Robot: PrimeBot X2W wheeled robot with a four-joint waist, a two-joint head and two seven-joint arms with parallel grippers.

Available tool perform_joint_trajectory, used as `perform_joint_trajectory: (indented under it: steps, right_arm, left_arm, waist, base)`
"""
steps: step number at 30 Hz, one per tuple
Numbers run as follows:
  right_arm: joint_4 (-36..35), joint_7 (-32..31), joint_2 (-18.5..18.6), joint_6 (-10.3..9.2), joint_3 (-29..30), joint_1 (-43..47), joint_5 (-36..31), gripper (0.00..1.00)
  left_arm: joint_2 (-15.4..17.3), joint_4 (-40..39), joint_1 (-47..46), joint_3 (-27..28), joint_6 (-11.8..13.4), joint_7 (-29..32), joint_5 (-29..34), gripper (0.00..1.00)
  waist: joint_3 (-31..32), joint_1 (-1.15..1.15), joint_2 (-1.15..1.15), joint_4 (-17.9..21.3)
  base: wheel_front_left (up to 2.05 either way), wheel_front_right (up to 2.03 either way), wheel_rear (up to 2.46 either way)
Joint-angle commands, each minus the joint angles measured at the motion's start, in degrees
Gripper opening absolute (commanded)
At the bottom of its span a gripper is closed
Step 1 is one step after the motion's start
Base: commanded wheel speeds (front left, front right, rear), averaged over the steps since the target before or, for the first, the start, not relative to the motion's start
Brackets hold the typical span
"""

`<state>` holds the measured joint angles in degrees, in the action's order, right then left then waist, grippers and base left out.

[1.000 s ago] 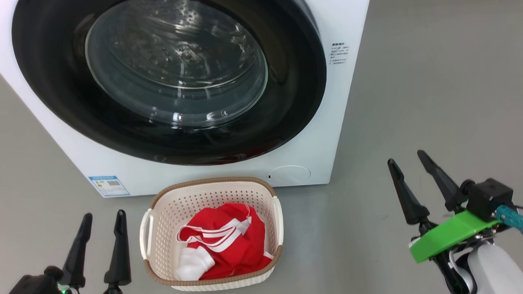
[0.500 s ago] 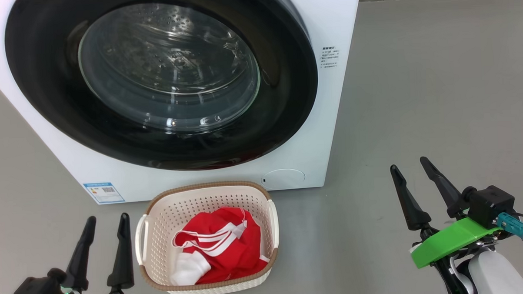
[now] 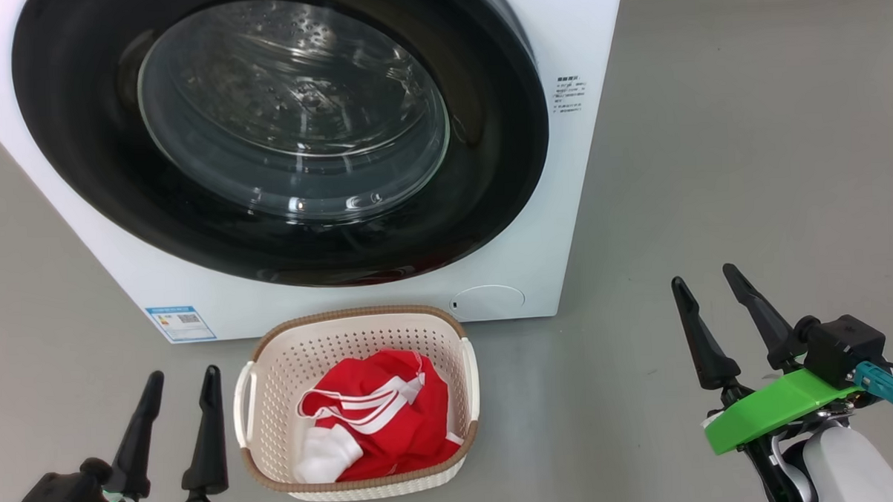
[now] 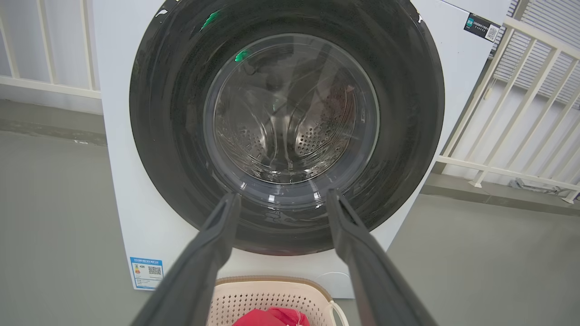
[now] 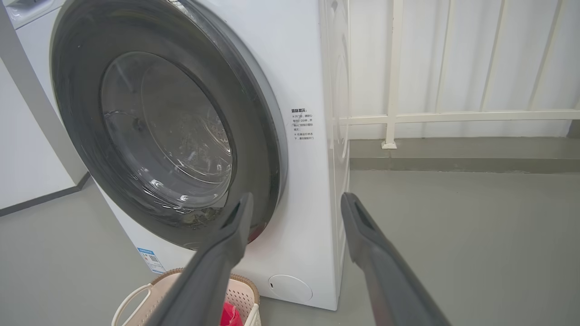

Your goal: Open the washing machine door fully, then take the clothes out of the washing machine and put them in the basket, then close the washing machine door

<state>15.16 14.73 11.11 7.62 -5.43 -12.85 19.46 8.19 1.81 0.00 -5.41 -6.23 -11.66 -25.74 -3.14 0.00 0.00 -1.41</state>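
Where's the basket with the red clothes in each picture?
Head view: the basket is bottom middle, before the washing machine.
Left wrist view: basket at the bottom edge, partly cut off.
Right wrist view: basket at the bottom left.
Shared landmark: the blue label on the machine's lower corner.

One washing machine (image 3: 586,201), one door (image 3: 488,175), one basket (image 3: 359,314), perhaps two clothes (image 3: 393,427), one left gripper (image 3: 183,374), one right gripper (image 3: 702,275).

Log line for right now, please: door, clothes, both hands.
door: shut | clothes: in basket | basket: before washer | left hand: open, empty | right hand: open, empty | stage: all steps look done
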Motion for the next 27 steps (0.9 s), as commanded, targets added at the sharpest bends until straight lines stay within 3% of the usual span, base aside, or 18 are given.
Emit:
perform_joint_trajectory:
  steps: [1, 20, 21, 27]
  right_arm:
    - [-1.6, 0.3, 0.2, -0.13, -1.0, 0.3, -0.9, 1.0]
    - [-1.6, 0.3, 0.1, -0.13, -0.5, 0.2, -0.9, 1.0]
    - [0.0, 0.0, -0.1, 0.0, 0.5, 0.0, -0.2, 0.0]
    - [3.3, -0.1, -1.2, 0.01, 0.3, 1.9, -0.1, 0.0]
  left_arm:
    - [1.3, -1.5, -1.2, 1.8, 0.3, -0.1, -0.5, 1.0]
    - [1.7, -1.2, -1.3, 1.4, 0.7, -0.3, -1.3, 1.0]
    - [0.4, 0.1, 0.0, -0.5, 0.5, 0.0, -1.0, 0.0]
    - [-1.4, 3.3, 1.3, -1.0, 0.4, 0.1, -1.2, 0.0]
  waist:
    - [0.0, 0.0, 0.0, 0.0]
    - [0.2, 0.0, 0.0, -0.2]
    - [0.2, 0.0, 0.0, -0.2]
    - [0.2, 0.0, 0.0, -0.2]
  base:
    - [0.0, 0.0, 0.0]
    - [0.0, 0.0, 0.0]
    - [0.0, 0.0, 0.0]
    - [0.0, 0.0, 0.0]
